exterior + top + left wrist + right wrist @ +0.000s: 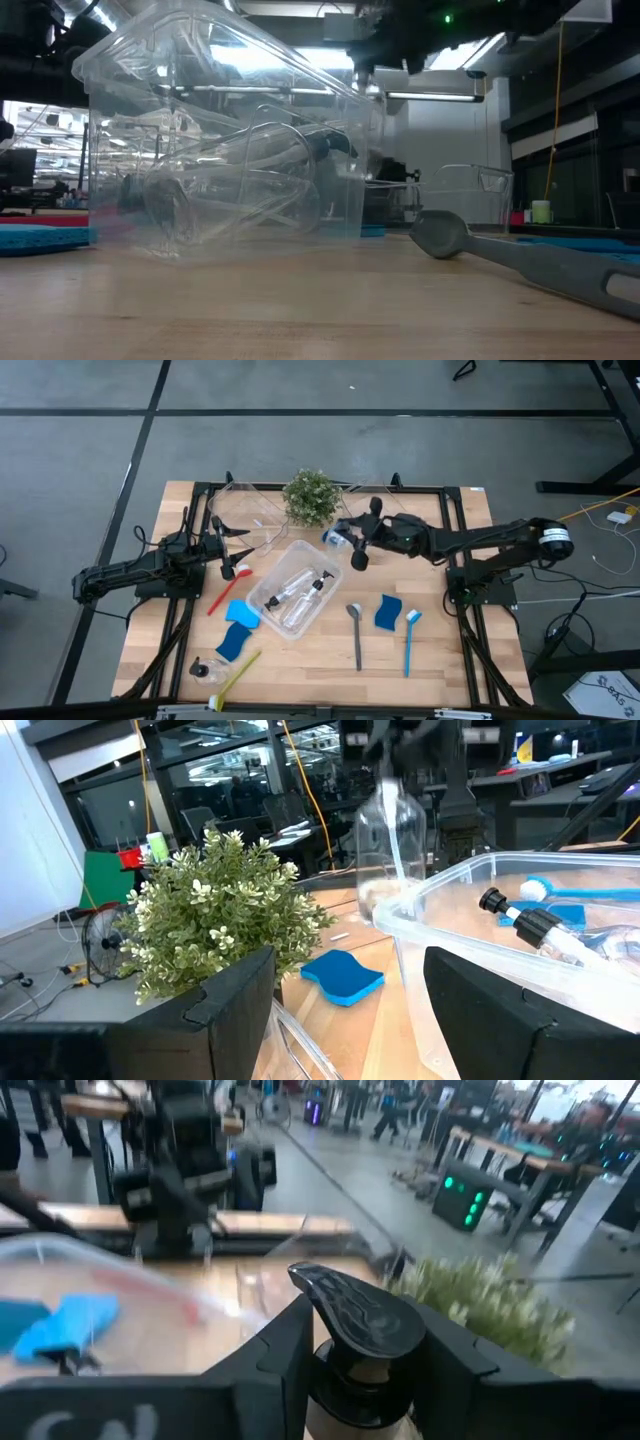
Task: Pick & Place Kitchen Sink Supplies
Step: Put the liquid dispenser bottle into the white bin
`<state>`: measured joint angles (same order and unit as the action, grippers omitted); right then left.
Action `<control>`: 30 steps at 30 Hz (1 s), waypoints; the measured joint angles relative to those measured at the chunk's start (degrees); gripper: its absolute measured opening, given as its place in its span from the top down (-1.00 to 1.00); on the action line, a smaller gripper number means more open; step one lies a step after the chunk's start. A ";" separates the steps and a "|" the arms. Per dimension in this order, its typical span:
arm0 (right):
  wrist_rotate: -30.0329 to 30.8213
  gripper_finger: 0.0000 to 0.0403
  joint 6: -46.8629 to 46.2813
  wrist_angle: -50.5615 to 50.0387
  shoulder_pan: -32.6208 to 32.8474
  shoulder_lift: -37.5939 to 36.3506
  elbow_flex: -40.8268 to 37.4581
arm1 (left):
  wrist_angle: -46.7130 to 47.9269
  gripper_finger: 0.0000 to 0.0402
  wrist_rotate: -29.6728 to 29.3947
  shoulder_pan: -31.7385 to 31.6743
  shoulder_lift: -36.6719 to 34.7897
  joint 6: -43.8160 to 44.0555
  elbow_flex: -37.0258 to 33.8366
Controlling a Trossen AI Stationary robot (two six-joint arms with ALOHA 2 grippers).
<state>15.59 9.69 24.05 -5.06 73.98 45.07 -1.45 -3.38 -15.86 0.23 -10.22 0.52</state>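
**Right gripper holds pump bottle above bin**

On the surface (440, 660), the clear bin (262, 592) at centre contains two pump bottles (283, 594). At its 1 o'clock, the right gripper (342, 536) is clamped on a pump bottle (357, 1342), raised beside the plant (309, 496). At the bin's 9 o'clock, the left gripper (228, 548) waits, spread wide, above the red brush (228, 587).

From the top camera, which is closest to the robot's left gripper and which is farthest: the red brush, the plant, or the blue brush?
From the left gripper, in the high view:
1. Red brush, just below the gripper on the table's left side.
2. Plant, at the table's far middle.
3. Blue brush, far off on the right side.
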 joint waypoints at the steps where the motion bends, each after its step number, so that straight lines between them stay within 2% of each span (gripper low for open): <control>1: -0.02 0.38 0.03 -0.02 0.00 -0.36 0.62 | 0.00 -0.25 0.00 0.00 0.00 -0.02 0.00; 13: -0.48 0.38 -0.80 1.15 0.67 -0.47 7.30 | 0.00 -0.25 0.00 0.00 0.00 -0.01 0.00; 18: -7.87 0.38 -5.84 4.78 1.24 0.10 7.33 | 0.00 -0.25 0.00 0.00 0.00 0.00 0.00; 22: -11.23 0.38 -8.59 8.22 2.24 2.51 7.33 | -0.02 -0.25 0.00 0.00 0.01 0.00 0.00; 30: -12.11 0.38 -10.87 18.94 5.53 10.50 7.33 | 0.00 -0.25 0.00 0.00 0.01 -0.01 0.02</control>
<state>3.49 -1.18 42.99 0.47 84.48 52.40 -1.45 -3.38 -15.86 0.25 -10.23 0.54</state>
